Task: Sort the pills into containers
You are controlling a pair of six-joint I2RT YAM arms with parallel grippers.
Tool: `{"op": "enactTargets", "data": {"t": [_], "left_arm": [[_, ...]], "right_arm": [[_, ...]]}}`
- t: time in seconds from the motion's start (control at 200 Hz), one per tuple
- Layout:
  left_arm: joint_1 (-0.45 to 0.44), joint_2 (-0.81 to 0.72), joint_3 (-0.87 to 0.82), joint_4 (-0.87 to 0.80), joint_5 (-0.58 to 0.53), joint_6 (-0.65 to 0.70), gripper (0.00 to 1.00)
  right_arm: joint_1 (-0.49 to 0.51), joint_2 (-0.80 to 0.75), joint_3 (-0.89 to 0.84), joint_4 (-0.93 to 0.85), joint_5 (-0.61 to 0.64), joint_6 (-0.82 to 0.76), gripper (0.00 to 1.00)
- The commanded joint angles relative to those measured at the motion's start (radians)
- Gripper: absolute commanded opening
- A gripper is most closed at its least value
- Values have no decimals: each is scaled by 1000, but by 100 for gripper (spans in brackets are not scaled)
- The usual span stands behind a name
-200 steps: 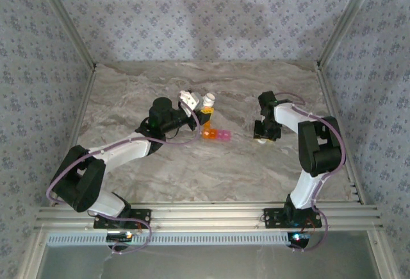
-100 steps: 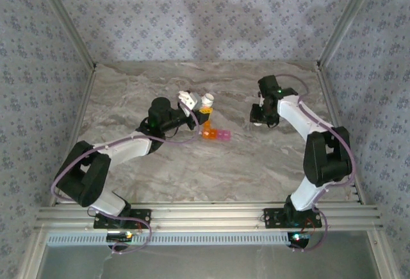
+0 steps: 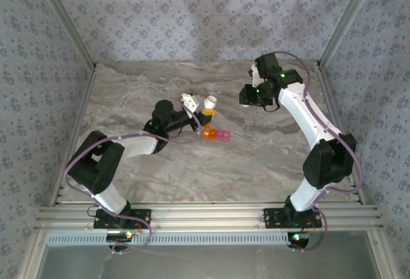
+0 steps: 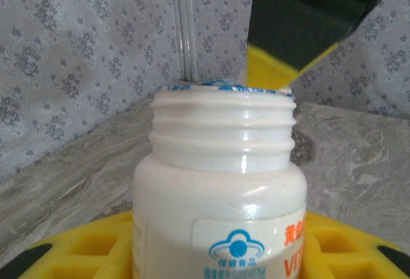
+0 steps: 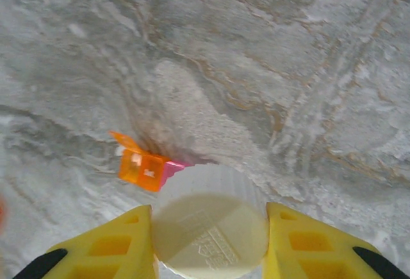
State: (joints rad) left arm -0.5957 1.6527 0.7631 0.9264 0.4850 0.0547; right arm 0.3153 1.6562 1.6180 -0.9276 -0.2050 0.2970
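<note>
The containers, one orange (image 3: 209,134) and one pink (image 3: 223,136), lie joined on the marble table just in front of the left gripper. The orange one (image 5: 142,167) has its lid flipped open, and the pink one (image 5: 172,169) peeks out behind the cap. My left gripper (image 3: 202,115) is shut on a white bottle (image 3: 208,104) with orange-red lettering, held upright. The bottle (image 4: 221,183) has bare neck threads and no cap. My right gripper (image 3: 246,95) hangs above the table to the bottle's right, shut on the round white cap (image 5: 210,224). Any pills are hidden.
Aluminium posts and patterned walls close the table in at the back (image 3: 205,16) and on both sides. The right arm's black and yellow gripper (image 4: 307,9) looms just beyond the bottle's mouth. Open marble (image 3: 211,170) lies in front of the containers.
The right arm has risen from the table's right side and swung back and left with the cap, ending near the bottle. The left arm's elbow shifted while the bottle stayed put.
</note>
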Motion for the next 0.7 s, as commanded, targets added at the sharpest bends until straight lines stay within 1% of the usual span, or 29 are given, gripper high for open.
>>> {"op": "enactTargets", "data": {"t": [0.0, 0.23, 0.695], "left_arm": [[4, 29, -16, 106, 11, -27, 0], [5, 60, -10, 93, 41, -14, 0], [3, 101, 95, 4, 156, 20, 0]], "right_arm": [[6, 0, 70, -83, -91, -30, 32], [8, 54, 192, -176, -156, -101, 32], [8, 211, 473, -370, -351, -257, 32]]}}
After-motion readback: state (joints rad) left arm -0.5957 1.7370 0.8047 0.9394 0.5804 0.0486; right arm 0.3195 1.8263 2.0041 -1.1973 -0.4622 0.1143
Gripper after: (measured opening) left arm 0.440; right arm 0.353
